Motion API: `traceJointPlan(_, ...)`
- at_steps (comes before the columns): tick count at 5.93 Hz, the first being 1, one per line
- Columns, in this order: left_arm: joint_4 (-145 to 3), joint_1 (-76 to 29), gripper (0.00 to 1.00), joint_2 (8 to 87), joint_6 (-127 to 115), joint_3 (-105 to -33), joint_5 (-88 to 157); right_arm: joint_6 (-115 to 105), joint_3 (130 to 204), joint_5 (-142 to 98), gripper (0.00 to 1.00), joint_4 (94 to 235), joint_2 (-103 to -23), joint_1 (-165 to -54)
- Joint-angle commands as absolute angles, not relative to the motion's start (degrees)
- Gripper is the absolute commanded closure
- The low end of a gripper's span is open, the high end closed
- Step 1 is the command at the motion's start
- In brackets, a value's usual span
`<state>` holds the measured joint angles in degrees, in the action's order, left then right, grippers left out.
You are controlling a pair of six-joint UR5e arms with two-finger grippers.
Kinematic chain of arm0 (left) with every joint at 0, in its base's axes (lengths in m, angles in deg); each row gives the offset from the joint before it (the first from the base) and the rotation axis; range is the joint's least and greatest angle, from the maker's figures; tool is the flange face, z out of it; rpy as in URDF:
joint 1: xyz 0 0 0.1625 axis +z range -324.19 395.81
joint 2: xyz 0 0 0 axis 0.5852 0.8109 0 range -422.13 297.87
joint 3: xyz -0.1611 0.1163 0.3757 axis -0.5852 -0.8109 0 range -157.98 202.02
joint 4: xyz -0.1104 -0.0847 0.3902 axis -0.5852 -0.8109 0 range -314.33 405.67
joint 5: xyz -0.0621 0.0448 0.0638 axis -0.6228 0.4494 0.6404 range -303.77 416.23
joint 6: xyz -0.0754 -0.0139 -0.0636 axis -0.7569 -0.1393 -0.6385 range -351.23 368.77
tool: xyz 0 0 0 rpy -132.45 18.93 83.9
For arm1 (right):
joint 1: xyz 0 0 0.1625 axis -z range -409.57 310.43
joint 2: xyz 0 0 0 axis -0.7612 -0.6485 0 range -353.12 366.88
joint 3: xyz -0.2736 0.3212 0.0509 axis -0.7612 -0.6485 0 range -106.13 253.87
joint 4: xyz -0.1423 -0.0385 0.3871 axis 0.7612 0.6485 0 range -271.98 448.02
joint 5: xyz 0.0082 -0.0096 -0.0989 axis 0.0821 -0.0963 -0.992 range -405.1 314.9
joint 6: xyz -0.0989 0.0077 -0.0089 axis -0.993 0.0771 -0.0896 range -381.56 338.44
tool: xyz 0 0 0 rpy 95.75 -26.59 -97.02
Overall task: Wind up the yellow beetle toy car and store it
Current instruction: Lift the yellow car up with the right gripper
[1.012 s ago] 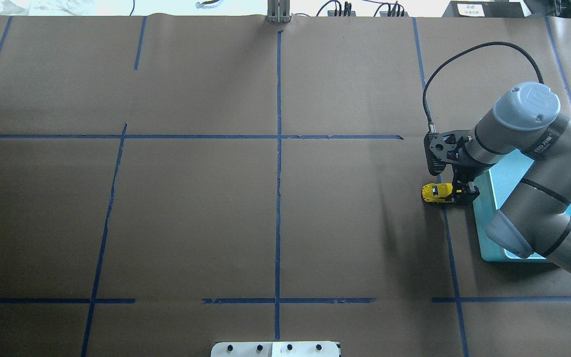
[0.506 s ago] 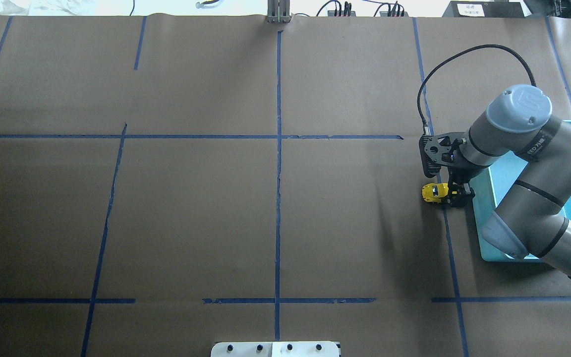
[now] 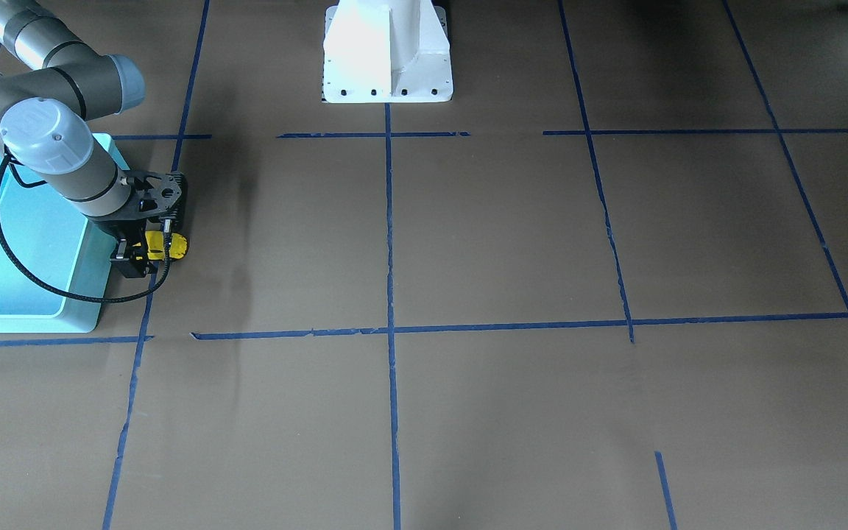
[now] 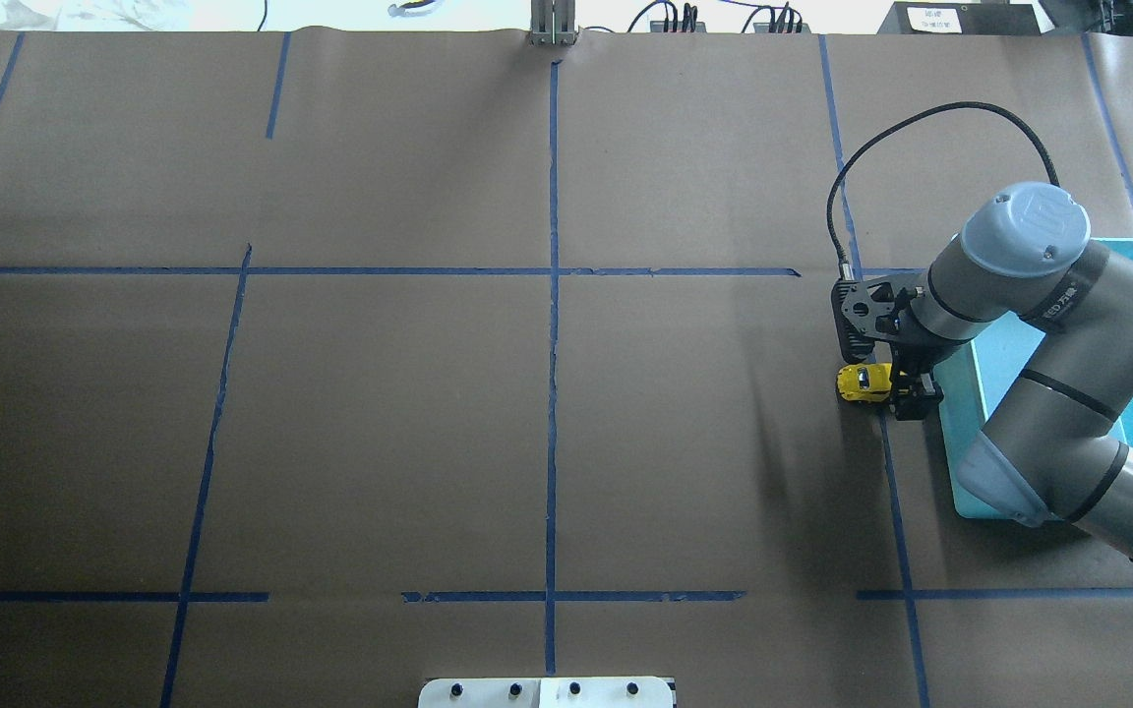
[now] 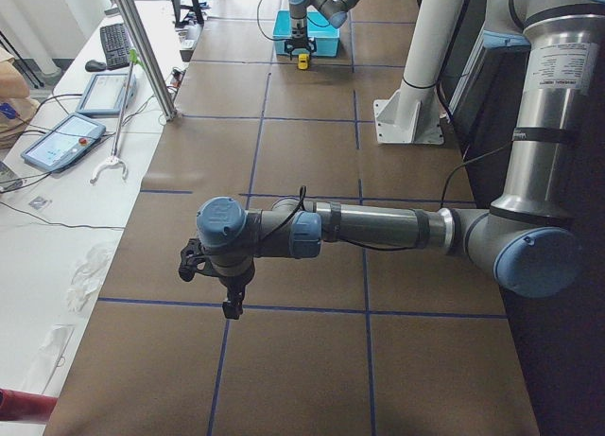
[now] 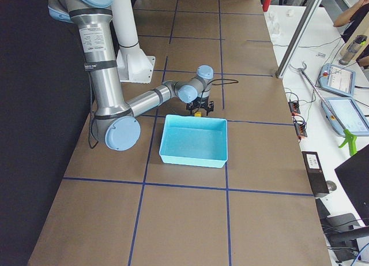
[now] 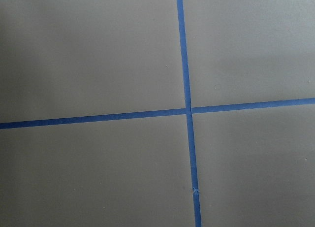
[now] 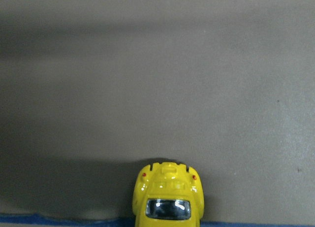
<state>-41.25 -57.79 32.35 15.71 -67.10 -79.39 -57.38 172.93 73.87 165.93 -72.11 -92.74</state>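
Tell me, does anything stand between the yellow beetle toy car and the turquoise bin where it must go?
Nothing loose shows between them. The yellow beetle toy car sits beside the turquoise bin; only the right claw, which is open over the car, fills that gap. The bin's near wall must be cleared.

Brown-papered counter (image 4: 380, 442), divided into a grid by blue tape lines (image 4: 553, 393); white mounting base (image 3: 387, 51) on its surface.

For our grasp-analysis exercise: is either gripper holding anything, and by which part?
Neither gripper is holding anything; the right gripper is open over the yellow beetle toy car, not yet gripping it.
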Motion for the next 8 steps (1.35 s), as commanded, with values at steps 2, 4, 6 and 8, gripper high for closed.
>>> traceJointPlan(2,-41.25,-57.79,0.0,32.36,15.63,-67.19,-79.39,-57.25,172.75,73.56,0.04,163.97,-73.18,-92.64)
traceJointPlan(4,-41.25,-57.79,0.0,32.36,15.62,-67.1,-79.39,-57.33,172.83,73.55,0.74,163.87,-72.92,-92.55)
traceJointPlan(6,-41.25,-57.79,0.0,32.36,15.62,-67.1,-79.39,-56.98,173.97,73.9,1.0,163.96,-72.83,-94.9)
traceJointPlan(8,-41.17,-57.79,0.0,32.36,15.62,-67.19,-79.39,-56.89,177.48,80.36,1.0,165.0,-72.31,-100.95)
